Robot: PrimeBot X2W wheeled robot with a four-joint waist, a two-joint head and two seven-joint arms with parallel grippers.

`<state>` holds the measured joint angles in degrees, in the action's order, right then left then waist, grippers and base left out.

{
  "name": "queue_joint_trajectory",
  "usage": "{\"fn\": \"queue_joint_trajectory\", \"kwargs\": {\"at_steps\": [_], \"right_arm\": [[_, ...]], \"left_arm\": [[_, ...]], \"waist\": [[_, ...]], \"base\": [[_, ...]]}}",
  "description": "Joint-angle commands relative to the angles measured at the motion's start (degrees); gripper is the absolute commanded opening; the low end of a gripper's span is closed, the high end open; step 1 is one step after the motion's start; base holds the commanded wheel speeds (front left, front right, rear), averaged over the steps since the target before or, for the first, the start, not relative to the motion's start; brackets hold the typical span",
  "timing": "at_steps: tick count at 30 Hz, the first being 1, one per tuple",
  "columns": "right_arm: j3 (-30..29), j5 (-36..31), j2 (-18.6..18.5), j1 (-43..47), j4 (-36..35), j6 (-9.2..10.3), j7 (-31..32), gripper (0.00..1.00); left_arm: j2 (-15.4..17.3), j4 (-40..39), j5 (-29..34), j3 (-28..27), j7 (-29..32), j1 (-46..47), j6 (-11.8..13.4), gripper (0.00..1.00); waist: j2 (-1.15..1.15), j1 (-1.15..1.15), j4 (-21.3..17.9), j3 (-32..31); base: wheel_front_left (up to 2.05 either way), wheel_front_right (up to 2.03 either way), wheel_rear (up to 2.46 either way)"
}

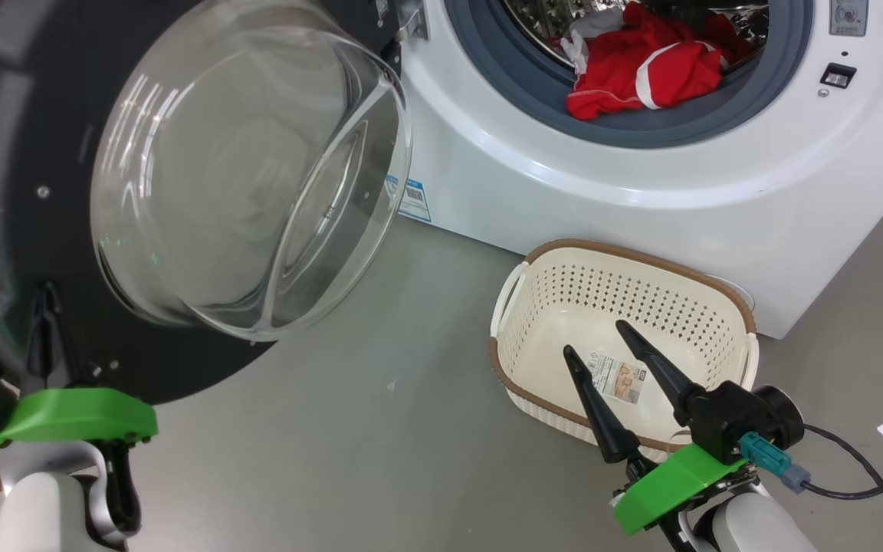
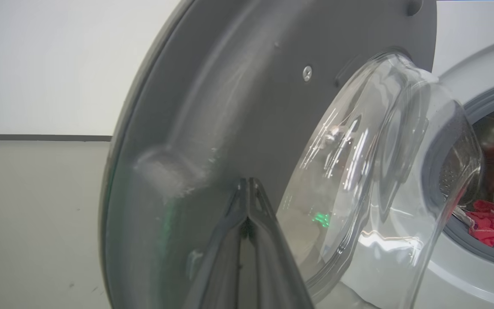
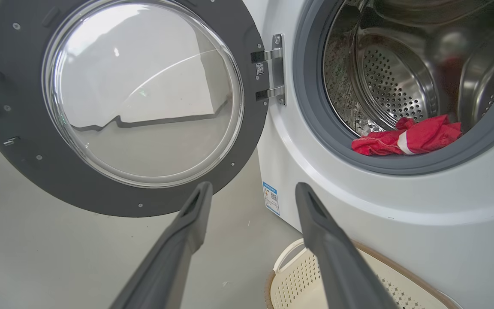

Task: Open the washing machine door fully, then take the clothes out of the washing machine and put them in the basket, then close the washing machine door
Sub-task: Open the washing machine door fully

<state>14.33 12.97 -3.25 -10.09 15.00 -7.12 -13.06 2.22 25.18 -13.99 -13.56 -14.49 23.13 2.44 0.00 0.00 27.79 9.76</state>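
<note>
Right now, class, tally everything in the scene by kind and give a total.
White boxy front-loading washing machine: 1
Round glossy black door with clear glass window: 1
Cream perforated plastic basket with brown rim: 1
Heap of red fabric clothes with white stripes: 1
Robot grippers: 2 (left gripper, jaws shut; right gripper, jaws open)
Total: 6

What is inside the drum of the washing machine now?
The clothes, red with white stripes, lie at the front of the steel drum of the washing machine, partly over the grey rubber ring. Whatever lies under them is covered.
</note>
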Motion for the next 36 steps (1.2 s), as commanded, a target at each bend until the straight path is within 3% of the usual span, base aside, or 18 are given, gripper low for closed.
{"fn": "queue_joint_trajectory", "kwargs": {"at_steps": [1, 20, 29, 30, 31, 32, 36], "right_arm": [[1.35, -0.83, 0.37, -1.76, -1.74, -0.36, 0.05, 1.00], [1.61, -2.10, 0.37, -2.24, -2.61, -0.36, 1.89, 1.00], [0.92, -2.13, 0.37, -2.10, -2.48, -0.36, 2.22, 1.00], [0.75, -2.17, 0.37, -2.10, -2.39, -0.36, 2.20, 1.00], [0.57, -2.21, 0.37, -2.08, -2.33, -0.36, 2.17, 1.00], [0.42, -2.23, 0.37, -2.07, -2.28, -0.36, 2.12, 1.00], [0.27, -2.01, 0.37, -2.17, -1.98, -0.36, 1.69, 1.00]], "left_arm": [[2.17, -0.05, 0.90, -3.17, -0.51, 2.09, -0.20, 0.00], [2.37, 5.86, 3.45, -9.57, -0.51, 7.10, -2.17, 0.00], [1.82, 4.20, 5.07, -10.64, -0.51, 6.91, -3.81, 0.00], [1.66, 3.42, 5.21, -10.55, -0.51, 6.73, -3.96, 0.18], [1.51, 2.48, 5.44, -10.37, -0.51, 6.52, -4.01, 0.44], [1.35, 1.53, 5.67, -10.16, -0.51, 6.25, -3.94, 1.00], [0.89, -3.32, 6.12, -8.66, -0.51, 5.00, -3.90, 1.00]], "waist": [[0.00, 0.00, -0.04, 0.19], [0.00, 0.00, -0.53, 1.09], [0.00, 0.00, -0.96, 0.60], [0.00, 0.00, -0.99, 0.55], [0.00, 0.00, -1.03, 0.48], [0.00, 0.00, -1.08, 0.40], [0.00, 0.00, -1.73, -0.15]], "base": [[0.00, 0.00, 0.00], [0.00, 0.00, 0.00], [0.00, 0.00, 0.00], [0.00, 0.00, 0.00], [0.00, 0.00, 0.00], [0.00, 0.00, 0.00], [0.00, 0.00, 0.00]]}}
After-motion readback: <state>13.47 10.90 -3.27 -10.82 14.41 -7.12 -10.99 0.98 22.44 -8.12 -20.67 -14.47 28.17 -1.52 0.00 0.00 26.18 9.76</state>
